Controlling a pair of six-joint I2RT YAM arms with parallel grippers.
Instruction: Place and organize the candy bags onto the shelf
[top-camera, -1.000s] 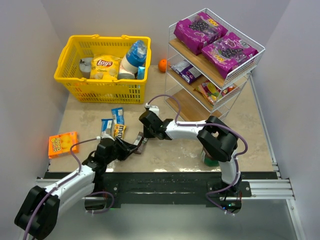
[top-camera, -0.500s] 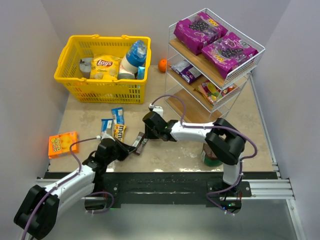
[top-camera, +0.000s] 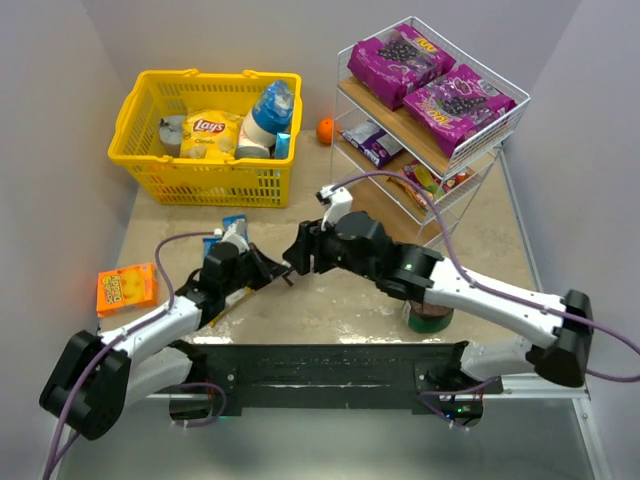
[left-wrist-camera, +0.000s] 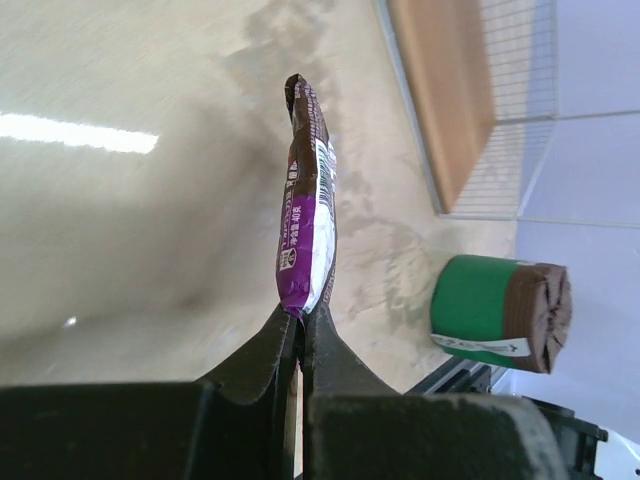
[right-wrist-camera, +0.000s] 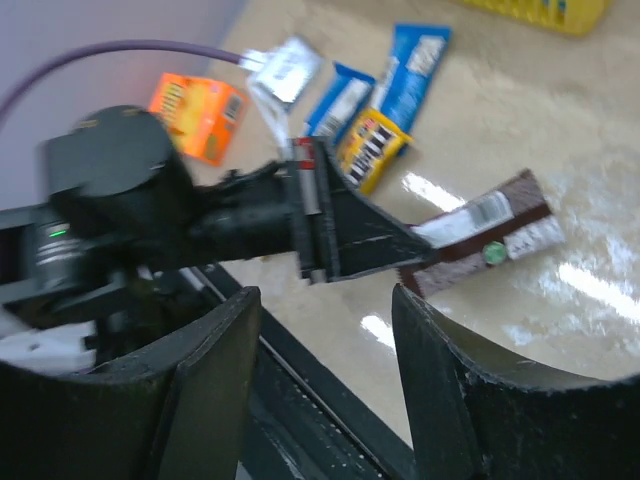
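The left gripper (left-wrist-camera: 301, 325) has its two fingers pinched tight on the bottom tip of a thin brown and purple candy bag (left-wrist-camera: 305, 215). The bag sticks out from the fingers and looks lifted off the table (top-camera: 340, 310). The right gripper (top-camera: 298, 262) is just beside it with its fingers (right-wrist-camera: 215, 390) wide apart. The bag is no longer between them.

I think one arm is passing the bag to the other. The pinch is only on the tip, so the bag could slip out or flop over. If the left fingers let go too soon, it will fall. The two grippers are very close and could bump.

Near them on the table lie blue candy bags (right-wrist-camera: 415, 60) and a yellow candy bag (right-wrist-camera: 375, 145). The shelf (top-camera: 385, 205) is off to the right, with two big purple bags (top-camera: 462, 100) on top. A green roll (top-camera: 428, 315) sits by the right arm and could get knocked. The yellow basket (top-camera: 150, 170) and the orange box (top-camera: 126, 287) are far to the left.
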